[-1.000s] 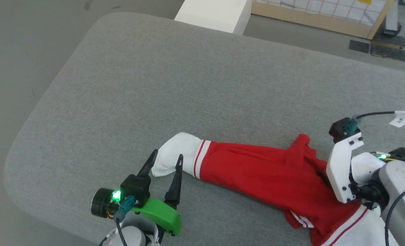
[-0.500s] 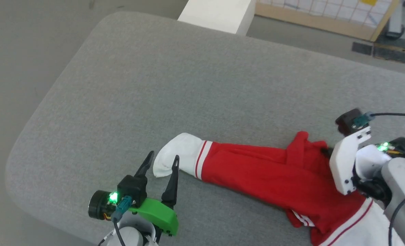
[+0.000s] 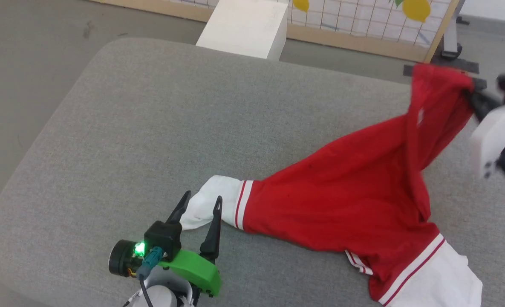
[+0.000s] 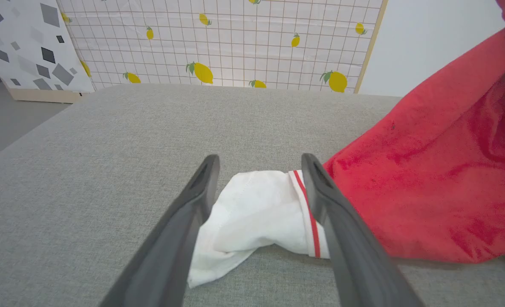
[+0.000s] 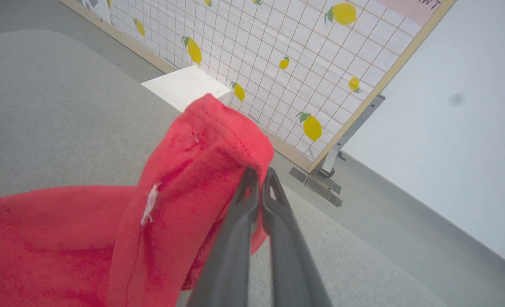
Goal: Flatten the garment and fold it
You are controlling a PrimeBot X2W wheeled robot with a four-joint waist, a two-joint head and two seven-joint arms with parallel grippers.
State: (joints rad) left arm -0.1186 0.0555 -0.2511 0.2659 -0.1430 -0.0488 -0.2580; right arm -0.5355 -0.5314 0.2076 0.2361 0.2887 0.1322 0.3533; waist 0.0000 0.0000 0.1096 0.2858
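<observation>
The left gripper (image 3: 204, 196) has two long, tapering matte-black fingers (image 3: 213, 232) on a black block. At its 5 o'clock sits a bright green plastic bracket (image 3: 192, 268). At 8 o'clock is a black cylindrical knob (image 3: 119, 263), beside a glowing green light (image 3: 139, 249) and a teal cable connector (image 3: 151, 259). The right gripper (image 5: 261, 171) has dark grey slotted fingers (image 5: 235, 238); its blurred white plate (image 3: 493, 134) seems dotted with dark screw holes.

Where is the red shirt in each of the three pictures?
Head view: the garment lies across the lower middle and rises to the upper right.
Left wrist view: right side, its white sleeve between the fingers of the open left gripper.
Right wrist view: left and lower left, hem pinched by the shut right gripper at centre.
Shared landmark: the lemon-print screen, at the top of every view.
</observation>
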